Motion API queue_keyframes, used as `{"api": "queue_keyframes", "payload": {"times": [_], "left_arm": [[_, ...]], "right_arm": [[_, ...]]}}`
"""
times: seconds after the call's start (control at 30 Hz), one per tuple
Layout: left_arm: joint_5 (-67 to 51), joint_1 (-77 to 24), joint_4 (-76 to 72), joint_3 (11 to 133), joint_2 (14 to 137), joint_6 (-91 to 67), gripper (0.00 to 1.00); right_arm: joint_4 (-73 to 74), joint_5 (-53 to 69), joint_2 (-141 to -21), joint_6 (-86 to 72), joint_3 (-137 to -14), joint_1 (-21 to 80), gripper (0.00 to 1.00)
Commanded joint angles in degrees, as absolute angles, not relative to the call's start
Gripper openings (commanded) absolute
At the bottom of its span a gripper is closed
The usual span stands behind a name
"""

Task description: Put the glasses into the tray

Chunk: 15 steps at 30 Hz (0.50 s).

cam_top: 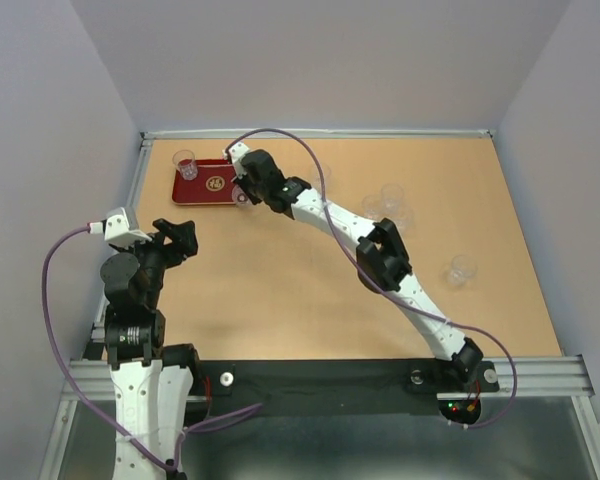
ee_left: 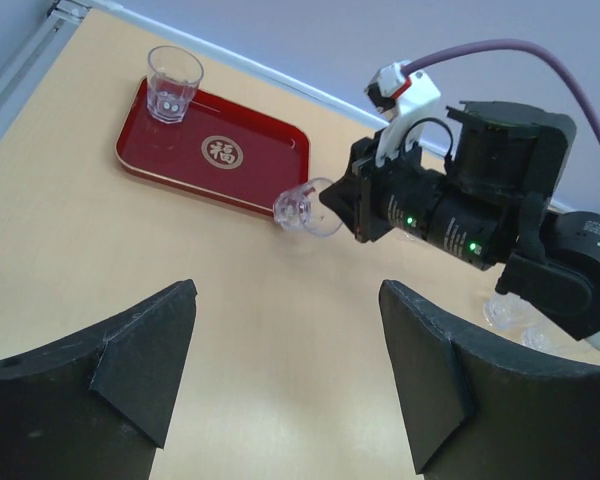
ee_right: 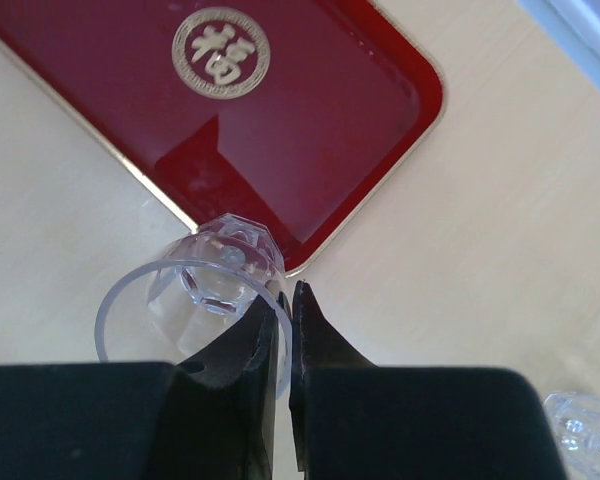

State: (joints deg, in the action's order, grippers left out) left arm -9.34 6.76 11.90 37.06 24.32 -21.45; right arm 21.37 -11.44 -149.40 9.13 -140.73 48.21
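Observation:
The dark red tray point(cam_top: 202, 187) with a gold emblem lies at the far left; it also shows in the left wrist view point(ee_left: 270, 160) and the right wrist view point(ee_right: 310, 120). One clear glass point(cam_top: 185, 164) stands upright in its far left corner, seen too in the left wrist view point(ee_left: 172, 84). My right gripper point(ee_right: 288, 300) is shut on the rim of another glass point(ee_right: 202, 300), holding it tilted over the tray's near right corner point(ee_left: 305, 208). Loose glasses point(cam_top: 392, 205) and one more point(cam_top: 462, 270) stand on the table to the right. My left gripper point(ee_left: 285, 375) is open and empty, over bare table.
The wooden table point(cam_top: 280, 290) is walled by grey panels on three sides. The right arm point(cam_top: 380, 255) stretches diagonally across the middle. A purple cable point(cam_top: 280, 135) loops above the tray's right end. A metal rail point(cam_top: 330, 378) runs along the near edge.

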Motion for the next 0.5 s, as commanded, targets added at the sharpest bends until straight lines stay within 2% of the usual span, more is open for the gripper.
{"api": "queue_keyframes", "payload": {"times": [0.0,0.17,0.27,0.47], "left_arm": [[-9.32,6.77,10.37,38.32,24.78,-20.74,0.85],[-9.49,6.68,10.28,38.23,25.05,-20.74,0.84],[-9.67,6.77,10.20,38.23,25.14,-20.65,0.84],[-9.76,6.68,10.20,38.32,25.14,-20.65,0.84]], "right_arm": [[13.54,-10.04,-146.96,6.07,-144.15,47.11,0.00],[10.30,-3.34,-142.83,4.14,-138.53,46.67,0.00],[8.62,-8.06,-144.83,2.38,-141.40,46.67,0.01],[5.01,-9.84,-148.62,0.97,-141.07,46.49,0.01]]}}
